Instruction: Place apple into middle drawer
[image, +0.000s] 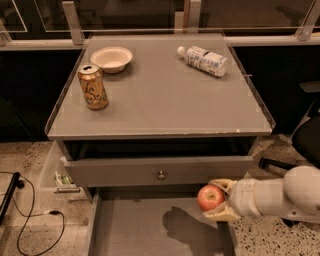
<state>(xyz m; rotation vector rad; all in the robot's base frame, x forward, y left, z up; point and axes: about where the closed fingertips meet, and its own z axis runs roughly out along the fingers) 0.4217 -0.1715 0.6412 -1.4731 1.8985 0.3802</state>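
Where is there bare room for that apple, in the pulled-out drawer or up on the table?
The floor of the middle drawer is bare from its left wall across to the tool, which holds the apple over the right side. On the table, the front right is free; the can sits front left, the bowl back left, the bottle back right.

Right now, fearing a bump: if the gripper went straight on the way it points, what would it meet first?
The gripper, shut on the apple, points across the middle drawer. That way looks free; the drawer's floor would come first, but depth is unclear.
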